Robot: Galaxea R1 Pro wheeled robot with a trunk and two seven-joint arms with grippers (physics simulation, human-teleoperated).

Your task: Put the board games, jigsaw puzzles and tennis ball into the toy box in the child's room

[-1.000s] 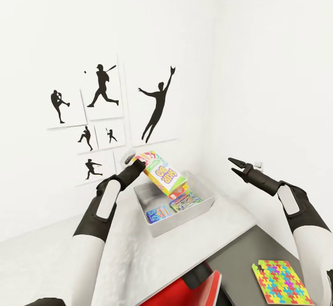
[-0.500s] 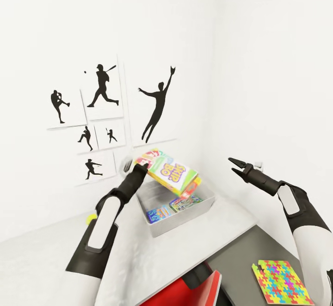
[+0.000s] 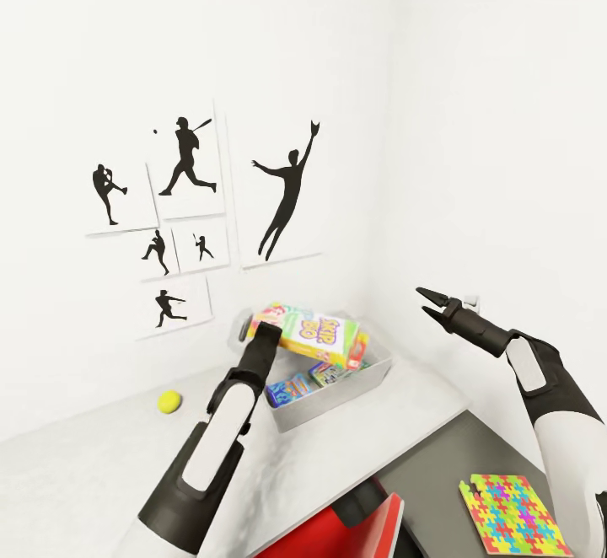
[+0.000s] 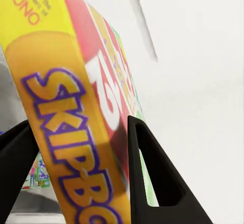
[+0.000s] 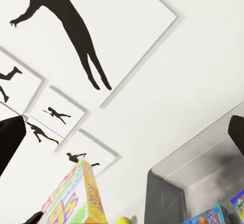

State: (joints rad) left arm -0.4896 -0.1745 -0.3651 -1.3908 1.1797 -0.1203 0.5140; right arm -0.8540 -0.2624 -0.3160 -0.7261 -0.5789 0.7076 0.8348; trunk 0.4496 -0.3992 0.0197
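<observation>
My left gripper is shut on a yellow-and-green Skip-Bo board game and holds it tilted just above the grey toy box on the white table. In the left wrist view the game sits between the two black fingers. Two other colourful game boxes lie inside the toy box. A yellow tennis ball rests on the table left of my left arm. A multicoloured jigsaw puzzle lies on the dark surface at lower right. My right gripper hangs open and empty to the right of the toy box.
The table stands in a corner between two white walls; baseball silhouette pictures hang behind it. A red object shows at the bottom edge. The right wrist view looks at the toy box and the held game.
My left arm has swung to the right and lowered, turning the Skip-Bo game flatter over the toy box and uncovering the tennis ball. The right arm has stayed still.
</observation>
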